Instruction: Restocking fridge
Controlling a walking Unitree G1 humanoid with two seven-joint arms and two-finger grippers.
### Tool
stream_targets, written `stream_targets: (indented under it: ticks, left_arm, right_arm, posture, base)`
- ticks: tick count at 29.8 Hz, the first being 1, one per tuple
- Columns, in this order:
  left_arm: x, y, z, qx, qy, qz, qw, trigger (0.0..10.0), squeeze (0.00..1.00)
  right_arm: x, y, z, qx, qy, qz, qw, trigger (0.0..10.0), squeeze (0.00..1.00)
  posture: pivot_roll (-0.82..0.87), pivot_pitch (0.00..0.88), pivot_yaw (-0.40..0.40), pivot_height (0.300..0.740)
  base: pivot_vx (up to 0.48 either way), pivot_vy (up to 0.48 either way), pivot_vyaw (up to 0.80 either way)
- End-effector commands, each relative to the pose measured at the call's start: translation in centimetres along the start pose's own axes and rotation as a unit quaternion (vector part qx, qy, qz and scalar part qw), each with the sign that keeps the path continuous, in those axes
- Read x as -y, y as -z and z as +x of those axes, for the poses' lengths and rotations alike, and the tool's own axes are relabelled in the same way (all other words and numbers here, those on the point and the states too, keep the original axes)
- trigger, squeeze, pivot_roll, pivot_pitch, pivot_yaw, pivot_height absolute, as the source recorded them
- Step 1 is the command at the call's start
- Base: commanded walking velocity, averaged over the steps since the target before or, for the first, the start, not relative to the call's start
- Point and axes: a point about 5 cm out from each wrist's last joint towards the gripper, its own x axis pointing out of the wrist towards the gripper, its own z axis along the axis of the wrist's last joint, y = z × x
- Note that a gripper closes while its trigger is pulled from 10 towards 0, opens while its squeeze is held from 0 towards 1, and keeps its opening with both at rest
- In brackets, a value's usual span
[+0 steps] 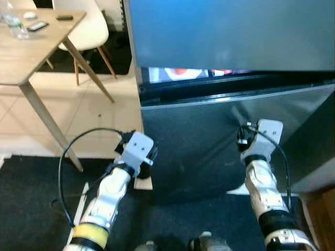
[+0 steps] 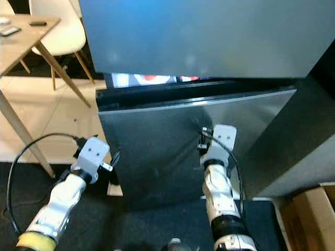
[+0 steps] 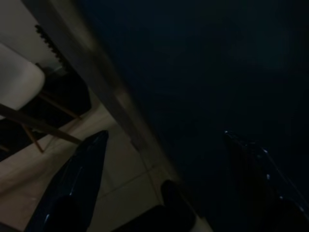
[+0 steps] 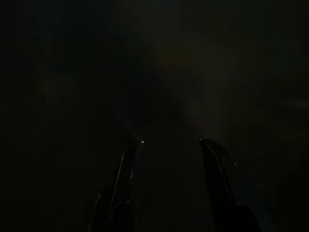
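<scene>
Here the fridge (image 1: 225, 151) stands directly ahead, its dark lower door ajar below the upper door, with colored items visible in the gap. The left hand (image 3: 164, 145) is spread at the fridge's left edge; the right hand (image 4: 171, 150), fingers apart, faces the lower door. A table (image 1: 26, 52) and chair (image 1: 86, 26) stand left.

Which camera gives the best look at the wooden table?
The left eye view: the wooden table shows its top and a leg. The right eye view cuts it at the edge; the left wrist view catches dim legs, and the right wrist view is dark.
</scene>
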Motion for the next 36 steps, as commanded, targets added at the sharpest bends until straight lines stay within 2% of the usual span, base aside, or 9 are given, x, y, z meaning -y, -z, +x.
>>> stream_targets:
  ticks: [1,20,26,28,29,31,33,35,36]
  left_arm:
    - [0.1,0.3,-0.1,-0.008,0.003,0.001,1.000,10.0,0.00]
    - [0.1,0.5,-0.2,-0.013,-0.003,-0.002,1.000,10.0,0.00]
    - [0.3,1.5,-0.8,-0.034,0.001,0.000,0.999,10.0,0.00]
    - [1.4,4.2,-2.4,-0.087,0.032,0.010,0.996,10.0,0.00]
    - [1.4,4.2,-2.4,-0.087,0.032,0.010,0.996,10.0,0.00]
    - [1.8,7.9,-4.8,-0.168,0.017,-0.018,0.985,10.0,0.00]
    - [1.8,8.8,-5.4,-0.189,0.007,-0.029,0.981,10.0,0.00]
    - [1.6,10.9,-7.4,-0.244,-0.034,-0.054,0.968,10.0,0.00]
    - [1.4,12.1,-8.8,-0.279,-0.060,-0.076,0.955,10.0,0.00]
  right_arm:
    - [0.3,0.2,0.0,-0.002,0.004,-0.006,1.000,10.0,0.00]
    - [0.4,0.2,0.0,-0.002,0.005,-0.007,1.000,10.0,0.00]
    - [0.4,0.3,0.0,-0.006,0.003,-0.009,1.000,10.0,0.00]
    - [0.1,1.6,-0.3,-0.033,-0.027,-0.023,0.999,10.0,0.00]
    - [0.1,1.6,-0.3,-0.033,-0.027,-0.023,0.999,10.0,0.00]
    - [-0.7,4.0,-1.1,-0.083,-0.083,-0.086,0.989,10.0,0.00]
    - [-0.7,4.6,-1.4,-0.095,-0.093,-0.104,0.986,10.0,0.00]
    - [-0.5,5.8,-2.0,-0.114,-0.093,-0.129,0.981,10.0,0.00]
    - [-0.1,6.6,-2.3,-0.131,-0.088,-0.130,0.979,10.0,0.00]
  posture:
    - [0.02,0.106,-0.011,0.740]
    - [0.02,0.105,-0.013,0.740]
    - [0.02,0.105,-0.013,0.740]
    - [0.02,0.105,-0.013,0.740]
    - [0.02,0.105,-0.013,0.740]
    - [0.02,0.101,-0.008,0.740]
    - [0.02,0.101,-0.008,0.740]
    - [0.01,0.100,-0.008,0.740]
    - [0.02,0.102,-0.014,0.740]
  base:
    - [0.300,0.000,0.00]
    - [0.300,0.000,0.00]
    - [0.143,0.000,0.00]
    - [0.000,0.000,0.00]
    - [0.000,0.000,0.00]
    - [0.000,0.000,0.00]
    - [0.000,0.000,0.00]
    - [0.000,0.000,0.00]
    - [0.000,0.000,0.00]
